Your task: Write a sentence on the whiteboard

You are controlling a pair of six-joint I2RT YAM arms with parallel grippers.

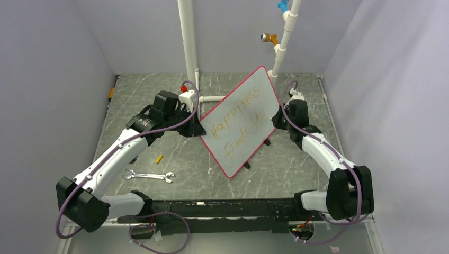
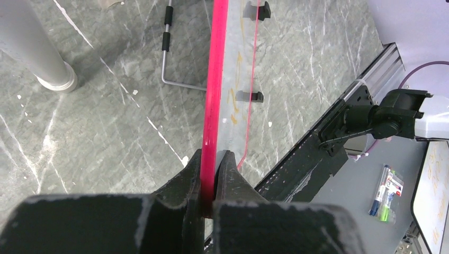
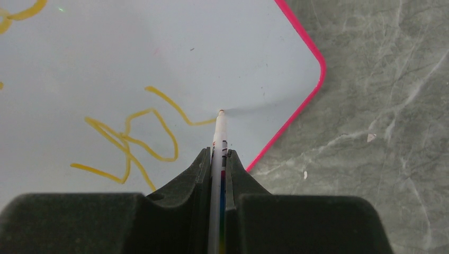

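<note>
I work over a grey-green, marble-veined table (image 1: 296,164) with white streaks, closed in by plain pale lilac walls (image 1: 47,79). At the back stand white pipes (image 1: 188,42); one carries an orange fitting (image 1: 271,38) and a blue one (image 1: 282,6). A silver wrench (image 1: 150,175) lies flat near my left arm, and a small yellow piece (image 1: 159,158) lies just beyond it, apart from it. A black rail (image 1: 212,203) runs along the near edge between my bases.

The whiteboard (image 1: 262,87) sits mid-table between my two arms, turned on the diagonal, with its black feet (image 2: 249,96) showing along its lower side. My left pincer (image 2: 210,169) is pressed onto its red-pink frame, one finger on each face of the edge. My right pincer (image 3: 218,164) is clamped on a thin white marker (image 3: 219,132). The marker's tip touches the board at the end of the last orange stroke, near a rounded corner.

The sentence (image 1: 238,123) runs in two orange-yellow lines: "HAPPINESS" above, then "Finds you" below. The marker's barrel carries coloured print too small for me to read. Past the table edge, my left wrist camera shows a packet of markers (image 2: 386,193) with a label I cannot make out. Beside it is the edge of a second board (image 2: 431,196) with faint orange writing, also illegible.
</note>
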